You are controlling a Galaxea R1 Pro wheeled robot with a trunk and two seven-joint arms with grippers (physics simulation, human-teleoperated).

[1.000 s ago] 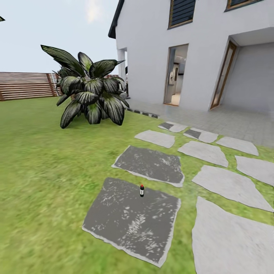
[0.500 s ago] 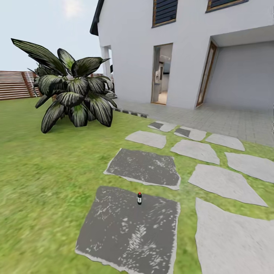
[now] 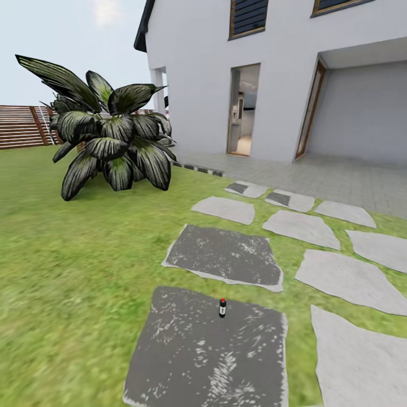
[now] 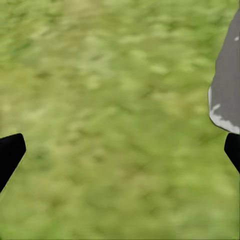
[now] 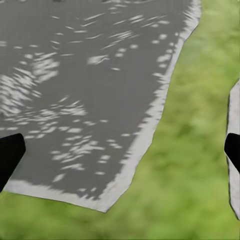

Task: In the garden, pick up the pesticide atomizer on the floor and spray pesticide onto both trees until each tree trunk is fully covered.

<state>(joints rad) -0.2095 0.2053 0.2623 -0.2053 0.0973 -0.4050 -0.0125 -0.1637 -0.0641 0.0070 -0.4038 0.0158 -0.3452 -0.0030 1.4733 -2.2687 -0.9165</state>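
Note:
The pesticide atomizer [image 3: 222, 308], a tiny dark bottle with a red cap, stands upright on a dark grey stepping stone [image 3: 209, 356] in the garden lawn, low in the head view. The big leafy plant at the left is likely one of the trees. My left gripper [image 4: 120, 152] hangs open over blurry green grass [image 4: 100, 110], its black fingertips [image 4: 10, 156] far apart, with a stone's edge [image 4: 227, 85] beside it. My right gripper [image 5: 120, 152] is open too, above a dark stepping stone [image 5: 85, 85] and a strip of grass, holding nothing.
A broad-leaved dark plant [image 3: 107, 138] stands on the lawn at the left. Several pale stepping stones [image 3: 350, 277] lead right toward a paved patio and a white house [image 3: 282, 73] with an open doorway. A brown slatted fence [image 3: 22, 125] runs at the far left.
The whole head view has shifted as the camera moved nearer. The atomizer and its stone now sit lower and slightly further right in the picture. The atomizer itself has not moved on its stone.

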